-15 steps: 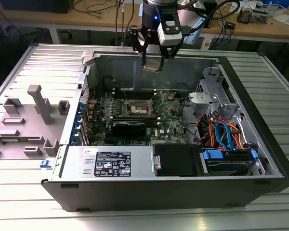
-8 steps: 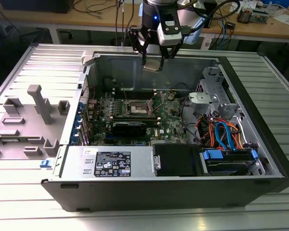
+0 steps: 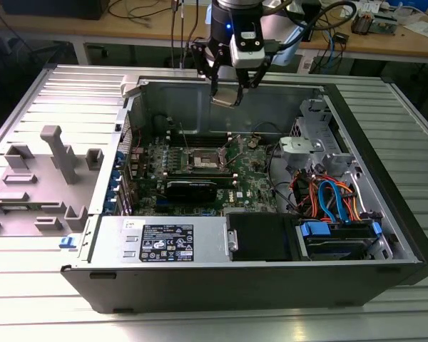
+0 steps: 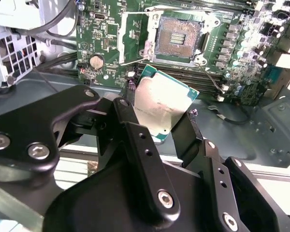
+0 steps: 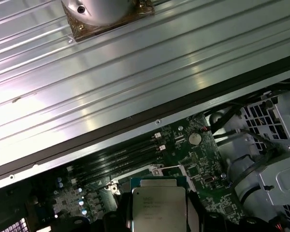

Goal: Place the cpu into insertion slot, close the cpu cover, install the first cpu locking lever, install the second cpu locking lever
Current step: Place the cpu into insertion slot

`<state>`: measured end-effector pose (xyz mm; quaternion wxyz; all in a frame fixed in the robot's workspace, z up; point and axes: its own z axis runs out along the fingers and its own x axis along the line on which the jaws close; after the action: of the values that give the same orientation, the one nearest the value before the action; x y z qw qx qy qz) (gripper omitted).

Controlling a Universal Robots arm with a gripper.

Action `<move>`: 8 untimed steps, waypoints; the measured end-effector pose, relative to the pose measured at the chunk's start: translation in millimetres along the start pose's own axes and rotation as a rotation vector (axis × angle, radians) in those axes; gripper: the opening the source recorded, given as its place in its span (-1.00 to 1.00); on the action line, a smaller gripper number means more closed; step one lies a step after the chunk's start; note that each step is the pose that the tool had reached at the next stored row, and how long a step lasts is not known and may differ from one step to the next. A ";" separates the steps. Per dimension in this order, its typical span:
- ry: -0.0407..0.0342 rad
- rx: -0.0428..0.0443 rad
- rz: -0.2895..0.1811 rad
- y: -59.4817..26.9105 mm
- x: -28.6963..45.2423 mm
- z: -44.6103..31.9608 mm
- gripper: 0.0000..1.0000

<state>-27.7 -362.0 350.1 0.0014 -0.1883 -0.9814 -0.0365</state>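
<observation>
Aloft, gripper (image 4: 162, 102) pinches lettered cpu (image 5: 158, 208)

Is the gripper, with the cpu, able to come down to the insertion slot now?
Probably yes: the gripper holds the cpu above the case, and the insertion slot lies uncovered, contacts showing.

There is one grey metal computer case (image 3: 200, 107), one green motherboard (image 4: 111, 38), one empty square socket (image 4: 176, 36), one flat square silvery-grey cpu (image 4: 159, 106) and one round silver coin battery (image 4: 96, 61).

In the second wrist view the fingers (image 4: 130, 125) hide one corner of the cpu (image 4: 159, 104)
</observation>
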 end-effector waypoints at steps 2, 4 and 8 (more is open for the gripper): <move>-0.0015 -0.0002 0.021 0.0 0.0 0.2 0.09; -0.0030 -0.0005 0.041 0.0 0.0 0.6 0.09; -0.0078 -0.0008 0.105 -0.1 0.0 1.4 0.09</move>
<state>-27.7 -362.0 348.6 -0.0006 -0.2397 -0.9702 -0.0360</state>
